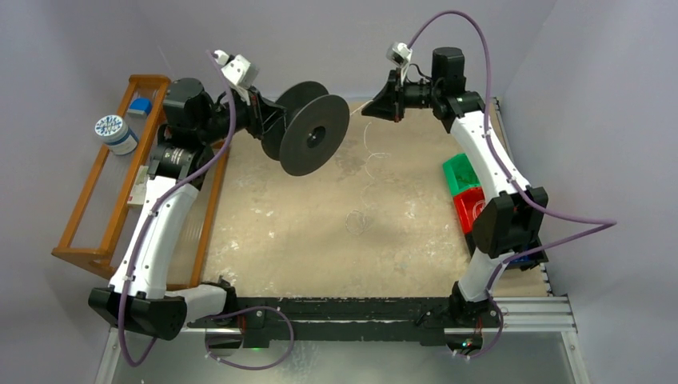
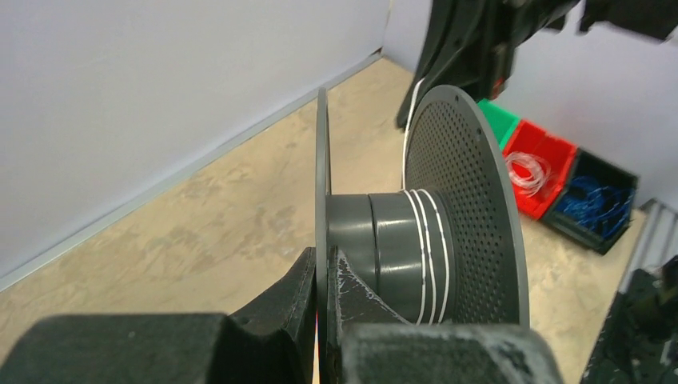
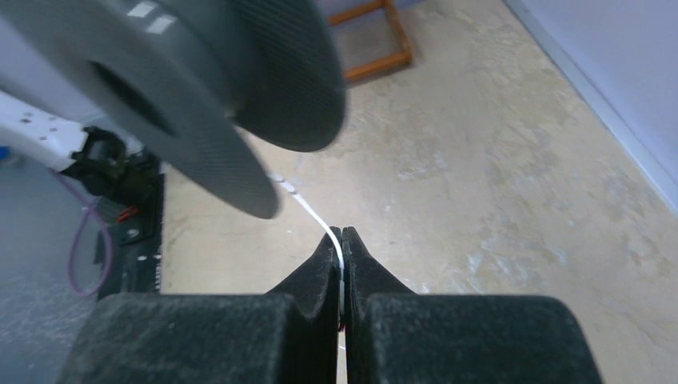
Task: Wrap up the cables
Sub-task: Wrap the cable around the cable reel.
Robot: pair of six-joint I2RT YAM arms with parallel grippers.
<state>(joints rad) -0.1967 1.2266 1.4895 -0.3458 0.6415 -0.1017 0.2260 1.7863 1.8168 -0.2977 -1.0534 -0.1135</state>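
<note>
A dark grey spool (image 1: 313, 134) hangs in the air above the back of the table. My left gripper (image 1: 272, 120) is shut on the thin edge of its rear flange (image 2: 321, 184), one finger on each side. A few turns of the whitish cable (image 2: 424, 248) lie round the spool's hub. To the right of the spool, my right gripper (image 1: 369, 110) is shut on the cable (image 3: 313, 214), which runs from its fingertips (image 3: 342, 234) up toward the spool (image 3: 200, 72). More of the cable lies in loose loops (image 1: 356, 221) on the table.
A wooden rack (image 1: 96, 200) stands along the table's left side, with a white and blue tub (image 1: 116, 134) by it. At the right edge are a green bin (image 1: 462, 172), a red bin (image 2: 544, 172) holding clear coils, and a black bin (image 2: 600, 204) of blue wire.
</note>
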